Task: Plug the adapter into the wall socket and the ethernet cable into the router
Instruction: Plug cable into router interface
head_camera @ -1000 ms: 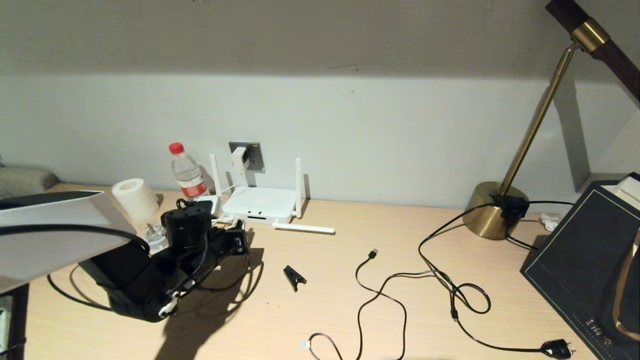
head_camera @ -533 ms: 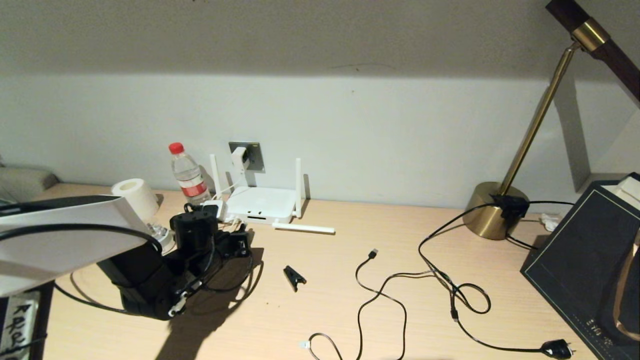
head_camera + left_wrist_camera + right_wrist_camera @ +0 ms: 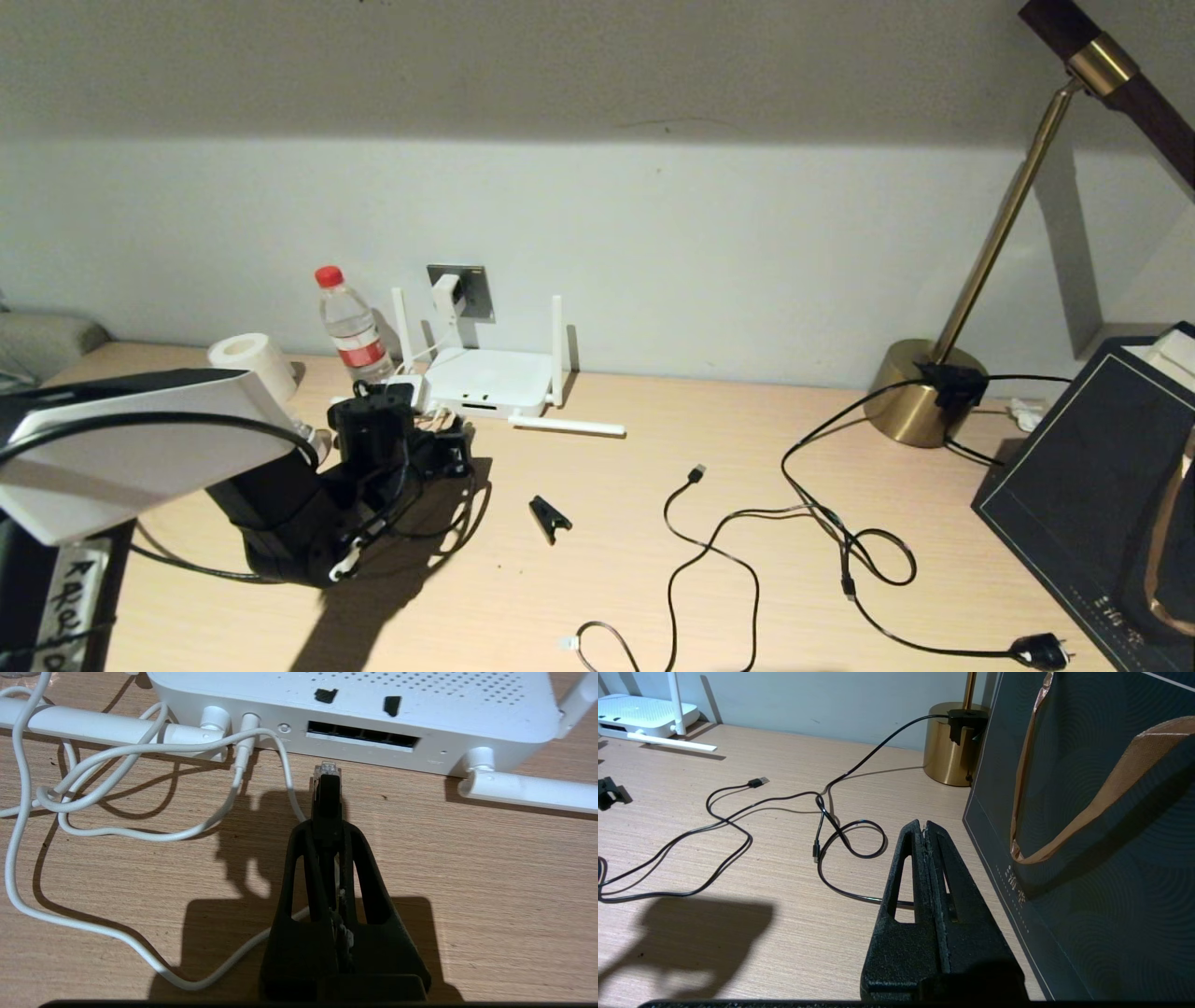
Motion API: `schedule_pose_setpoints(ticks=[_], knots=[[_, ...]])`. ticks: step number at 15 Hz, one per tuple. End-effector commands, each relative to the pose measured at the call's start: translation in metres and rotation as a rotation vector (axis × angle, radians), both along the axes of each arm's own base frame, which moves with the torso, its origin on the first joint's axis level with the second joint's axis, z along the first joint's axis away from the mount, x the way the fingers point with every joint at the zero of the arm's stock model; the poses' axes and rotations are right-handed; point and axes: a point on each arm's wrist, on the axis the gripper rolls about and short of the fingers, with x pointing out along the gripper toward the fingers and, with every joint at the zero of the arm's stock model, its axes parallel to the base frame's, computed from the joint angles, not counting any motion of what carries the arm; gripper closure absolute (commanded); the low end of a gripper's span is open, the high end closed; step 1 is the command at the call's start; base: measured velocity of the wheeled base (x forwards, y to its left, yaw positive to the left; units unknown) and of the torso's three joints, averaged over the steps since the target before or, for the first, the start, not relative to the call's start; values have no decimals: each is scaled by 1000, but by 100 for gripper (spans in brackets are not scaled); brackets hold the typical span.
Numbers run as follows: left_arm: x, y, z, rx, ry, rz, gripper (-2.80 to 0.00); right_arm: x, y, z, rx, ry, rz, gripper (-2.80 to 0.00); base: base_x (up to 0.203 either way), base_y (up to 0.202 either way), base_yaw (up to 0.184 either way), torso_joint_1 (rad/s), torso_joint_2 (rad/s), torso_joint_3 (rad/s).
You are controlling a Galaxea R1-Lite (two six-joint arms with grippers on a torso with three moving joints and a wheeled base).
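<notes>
The left gripper (image 3: 327, 788) has advanced toward the router (image 3: 420, 714), fingers clamped on the ethernet cable (image 3: 327, 771). Its clear connector points lengthwise at the port row, just short of it. The right gripper (image 3: 927, 830) rests closed, empty.

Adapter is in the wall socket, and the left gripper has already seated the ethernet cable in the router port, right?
Not seated. In the left wrist view the ethernet cable connector, held by the left gripper, sits just short of the router ports. The adapter is in the wall socket.

Ethernet cable (image 3: 326, 794) sitting clamped between left jaws, clear connector just short of router (image 3: 355, 714) ports; adapter (image 3: 447, 294) sitting in wall socket (image 3: 474, 289).
</notes>
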Motion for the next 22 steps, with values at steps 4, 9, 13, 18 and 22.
schedule_pose_setpoints(ticks=[4,9,13,18,22], knots=[[7,5,-5,6,-6,-5,0,3,0,-10,-1,36,1,0,0,0,0,0,0,0],[7,6,-5,5,-6,-4,0,3,0,-10,-1,36,1,0,0,0,0,0,0,0],[9,8,-4,8,-11,-13,0,3,0,-10,-1,36,1,0,0,0,0,0,0,0],[10,8,-3,7,-15,-13,0,3,0,-10,-1,36,1,0,0,0,0,0,0,0],[10,8,-2,8,-17,-13,0,3,0,-10,-1,36,1,0,0,0,0,0,0,0]])
